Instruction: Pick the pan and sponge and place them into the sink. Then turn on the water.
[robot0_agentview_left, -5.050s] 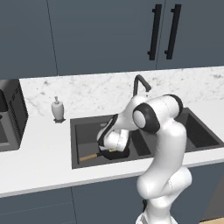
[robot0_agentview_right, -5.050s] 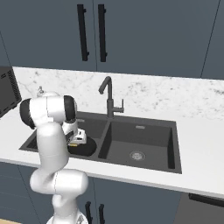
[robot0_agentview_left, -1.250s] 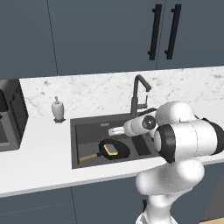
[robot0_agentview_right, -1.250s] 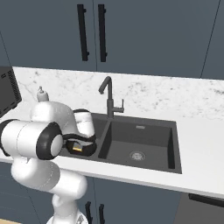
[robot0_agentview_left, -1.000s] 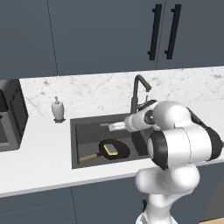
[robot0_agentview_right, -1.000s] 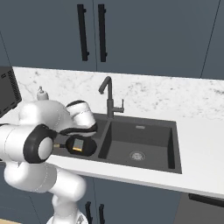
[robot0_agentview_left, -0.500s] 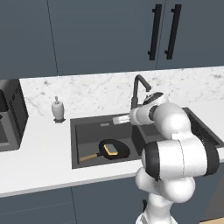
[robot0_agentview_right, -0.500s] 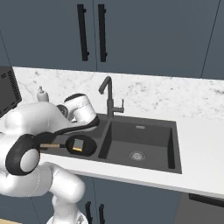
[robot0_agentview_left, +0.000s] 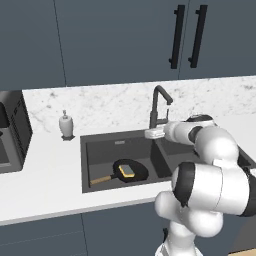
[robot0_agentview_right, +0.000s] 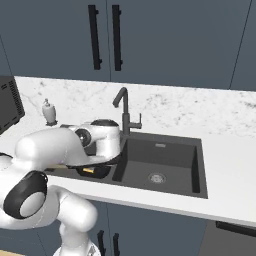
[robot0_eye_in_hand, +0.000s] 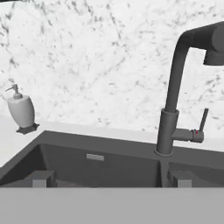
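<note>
My jaws stand spread wide with nothing between them; my gripper (robot0_agentview_left: 151, 133) hangs over the sink, just in front of the faucet's base. In the hand view my 2 finger tips (robot0_eye_in_hand: 40, 178) rise far apart at the bottom, one before the left basin's back wall and the other just right of the faucet's foot.

Straight ahead of my hand stands the faucet (robot0_eye_in_hand: 181, 83), tall, dark and angular, with its thin lever (robot0_eye_in_hand: 202, 121) sticking up on the right of its body. It rises from the back rim of the sink (robot0_agentview_left: 95, 145), near the divider between the 2 basins.

Below and to the left of my gripper, on the floor of the left basin, lies the pan (robot0_agentview_left: 132, 171), its wooden handle (robot0_agentview_left: 101, 179) pointing toward the basin's front left corner. The sponge (robot0_agentview_left: 128, 171) rests inside the pan, yellow with a grey-green top.

The right basin (robot0_agentview_right: 165, 160) holds only its round metal drain (robot0_agentview_right: 157, 177).

Further left, on the white marbled counter (robot0_agentview_left: 45, 165) behind the sink's left corner, stands a small soap dispenser (robot0_agentview_left: 66, 125).
</note>
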